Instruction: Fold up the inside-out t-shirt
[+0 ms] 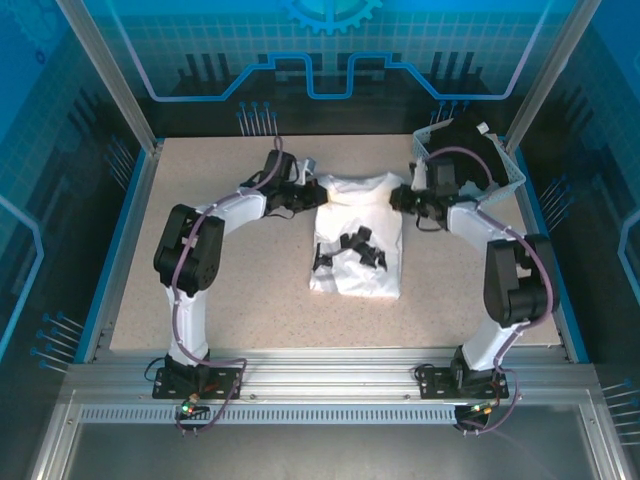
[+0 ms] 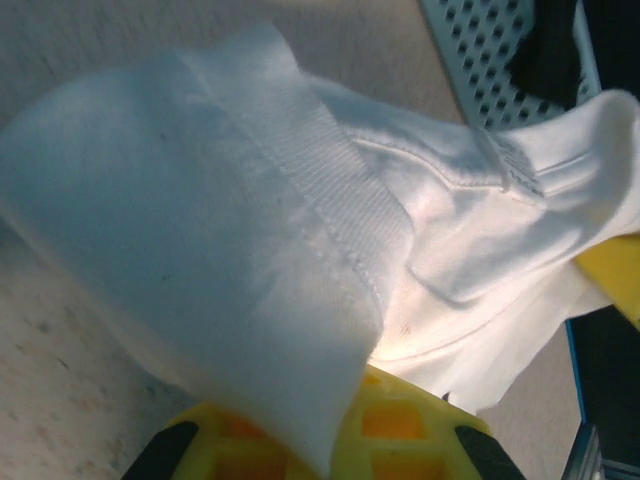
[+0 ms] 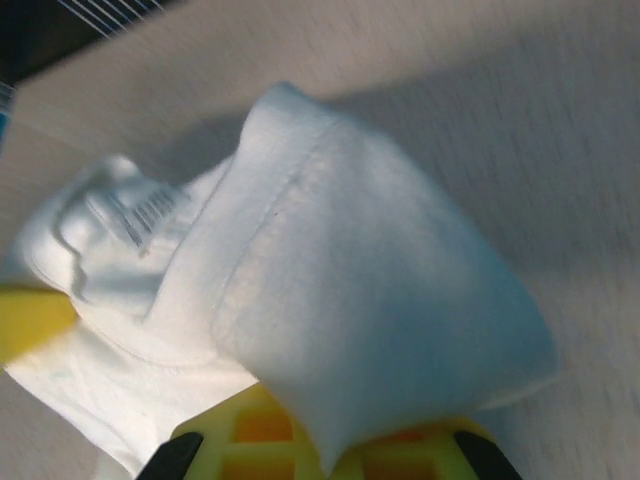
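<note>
Speckled beige surface [image 1: 265,320] inside a blue-lit enclosure [image 1: 320,60], seen from above: the inside-out t-shirt [image 1: 357,270] lies at its middle, white and gathered into a rough oblong, with dark markings [image 1: 350,250] across its centre. The left pincer [image 1: 306,196] and right pincer [image 1: 402,198] meet the shirt's far edge from opposite sides, one at each far corner, with the cloth bunched up between them. A perforated basket [image 1: 505,170] stands in the far right corner, apart from the shirt, with a black garment [image 1: 463,133] in it.

From the left wrist, white cloth drapes over the yellow fingers [image 2: 395,425] and runs down into the narrow gap between them, so the left pincer is clamped on the shirt. A ribbed band [image 2: 335,205] crosses the fold. Beyond it a small label [image 2: 512,160] sits at a seam. The cloth stretches away to another yellow finger [image 2: 612,268] at the right edge, and the basket's perforated wall shows at top right.

From the right wrist, a thick fold of the shirt hangs over this arm's yellow finger pads [image 3: 255,430] and is pinched between them, so the right pincer is likewise closed on the cloth. A stitched seam runs up the fold, the label with its printed lines lies to the left, and a yellow fingertip [image 3: 30,318] touches the shirt at the left edge. Bare surface lies behind.
</note>
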Robot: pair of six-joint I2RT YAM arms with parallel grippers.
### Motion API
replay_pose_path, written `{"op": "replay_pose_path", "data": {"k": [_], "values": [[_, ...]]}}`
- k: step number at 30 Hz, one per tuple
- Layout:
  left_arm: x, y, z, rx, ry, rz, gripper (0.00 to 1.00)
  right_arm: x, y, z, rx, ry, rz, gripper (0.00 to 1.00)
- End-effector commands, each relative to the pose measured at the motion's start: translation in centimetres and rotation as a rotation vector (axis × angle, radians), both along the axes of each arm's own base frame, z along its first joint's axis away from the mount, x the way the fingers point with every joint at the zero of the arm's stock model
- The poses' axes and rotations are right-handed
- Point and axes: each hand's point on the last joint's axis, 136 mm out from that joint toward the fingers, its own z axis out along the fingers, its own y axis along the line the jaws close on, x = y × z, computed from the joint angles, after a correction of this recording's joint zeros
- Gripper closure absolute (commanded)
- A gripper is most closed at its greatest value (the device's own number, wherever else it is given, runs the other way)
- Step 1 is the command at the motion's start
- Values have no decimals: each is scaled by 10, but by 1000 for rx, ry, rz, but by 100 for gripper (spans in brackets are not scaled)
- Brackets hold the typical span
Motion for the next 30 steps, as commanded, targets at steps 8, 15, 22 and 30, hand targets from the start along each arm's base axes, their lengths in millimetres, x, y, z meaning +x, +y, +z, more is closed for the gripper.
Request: {"op": "replay_pose_path", "data": {"k": [8, 15, 22, 30], "values": [[60, 49, 166, -103, -398, 107, 100, 74, 25, 144, 20, -328, 125, 100], [-1, 47, 124, -182, -357, 90, 100, 18, 41, 93, 34, -217, 213, 100], [-111, 32, 59, -168, -222, 22, 100, -84, 41, 14, 42, 8, 233, 100], [-149, 28, 24, -111, -173, 40, 100, -117, 33, -12, 4, 74, 227, 100]]}}
